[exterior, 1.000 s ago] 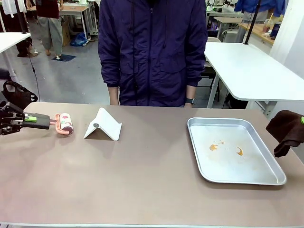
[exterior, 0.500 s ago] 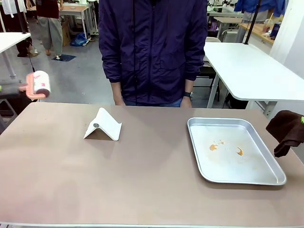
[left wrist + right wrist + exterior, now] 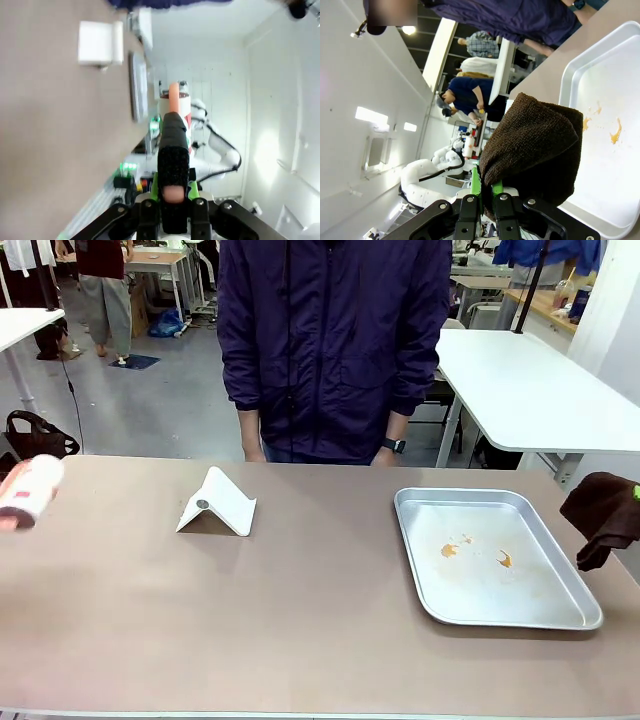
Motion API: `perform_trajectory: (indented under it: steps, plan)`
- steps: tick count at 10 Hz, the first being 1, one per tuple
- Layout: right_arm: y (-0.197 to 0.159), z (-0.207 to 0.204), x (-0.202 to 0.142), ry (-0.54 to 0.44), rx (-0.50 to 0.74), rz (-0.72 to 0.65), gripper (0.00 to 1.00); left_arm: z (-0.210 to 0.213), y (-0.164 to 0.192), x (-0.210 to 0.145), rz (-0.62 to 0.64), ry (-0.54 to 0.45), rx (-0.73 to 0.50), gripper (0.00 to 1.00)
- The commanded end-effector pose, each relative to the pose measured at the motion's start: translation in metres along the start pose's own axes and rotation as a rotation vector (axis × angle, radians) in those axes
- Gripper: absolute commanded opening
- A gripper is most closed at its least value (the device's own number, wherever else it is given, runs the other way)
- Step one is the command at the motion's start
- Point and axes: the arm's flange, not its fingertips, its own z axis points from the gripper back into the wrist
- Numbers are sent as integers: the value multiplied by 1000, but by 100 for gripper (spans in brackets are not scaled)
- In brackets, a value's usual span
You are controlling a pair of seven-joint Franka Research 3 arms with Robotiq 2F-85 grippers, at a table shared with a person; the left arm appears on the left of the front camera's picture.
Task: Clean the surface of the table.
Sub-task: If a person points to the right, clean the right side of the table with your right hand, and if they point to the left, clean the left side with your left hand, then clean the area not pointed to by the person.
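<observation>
The taupe-brown table (image 3: 300,610) spans the front view. A lint roller (image 3: 28,490) with a pink frame hangs blurred over the table's far left edge. In the left wrist view my left gripper (image 3: 172,200) is shut on the roller's black handle, and the lint roller (image 3: 174,107) points away from the camera, beside the table (image 3: 50,130). My right gripper (image 3: 487,192) is shut on a dark brown cloth (image 3: 535,145). That brown cloth (image 3: 603,515) hangs off the table's right edge, next to the silver tray (image 3: 420,575).
A white folded stand (image 3: 217,502) sits left of centre. The tray has orange stains (image 3: 449,550) on its floor. A person in a purple jacket (image 3: 330,340) stands at the far edge. White tables stand behind on the right.
The lint roller swung from over the table's left end up and off to the left, then came toward the camera at the left edge. The brown cloth has stayed put.
</observation>
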Motion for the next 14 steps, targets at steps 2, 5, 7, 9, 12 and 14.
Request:
perform_trajectory:
  steps: [2,5,7,9,12,14]
  plan:
    - [5,0,0,6,7,11,0,10,9,-28,-57,92,19,22]
    - [5,0,0,6,7,11,0,10,12,-28,-26,82,41,22]
    - [5,0,0,6,7,11,0,10,12,-28,-26,82,41,22]
    - [5,0,0,6,7,11,0,10,12,-28,-26,82,41,22]
    - [5,0,0,6,7,11,0,10,12,-28,-26,82,41,22]
    - [5,0,0,6,7,11,0,10,12,-28,-26,82,41,22]
